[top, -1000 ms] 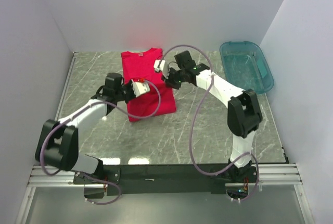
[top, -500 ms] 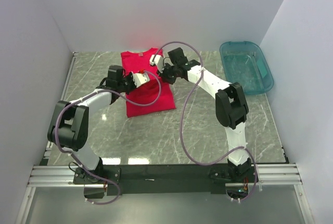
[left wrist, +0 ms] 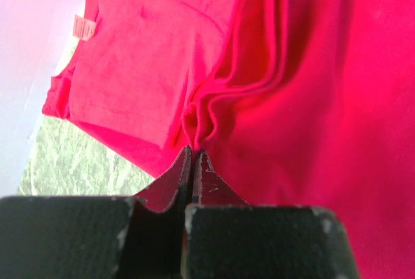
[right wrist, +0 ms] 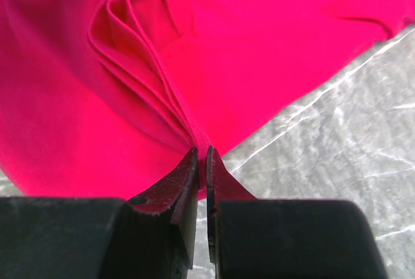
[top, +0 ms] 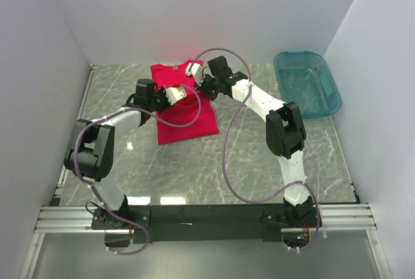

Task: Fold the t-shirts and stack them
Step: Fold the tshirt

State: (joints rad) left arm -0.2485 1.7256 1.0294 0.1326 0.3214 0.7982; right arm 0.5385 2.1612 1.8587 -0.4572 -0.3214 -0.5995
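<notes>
- The red t-shirt (top: 188,123) lies on the marbled surface (top: 259,156) toward the back wall, left of centre, with its middle held up in folds between the two arms.
- The left gripper (top: 174,92) reaches over the shirt from the left. In the left wrist view its jaws (left wrist: 193,152) are pressed together on a raised ridge of the red cloth (left wrist: 311,97).
- A small pale label (left wrist: 83,27) shows on the fabric at the upper left of that view, and a strip of surface (left wrist: 71,156) shows below it.
- The right gripper (top: 196,74) comes in from the right, near the shirt's right edge. Its jaws (right wrist: 202,152) stand narrow, pinching several stacked folds of the shirt (right wrist: 259,45) at the cloth's edge, with bare surface (right wrist: 363,130) just beside it.
- A teal bin (top: 305,52) sits at the back right, well apart from the shirt.
</notes>
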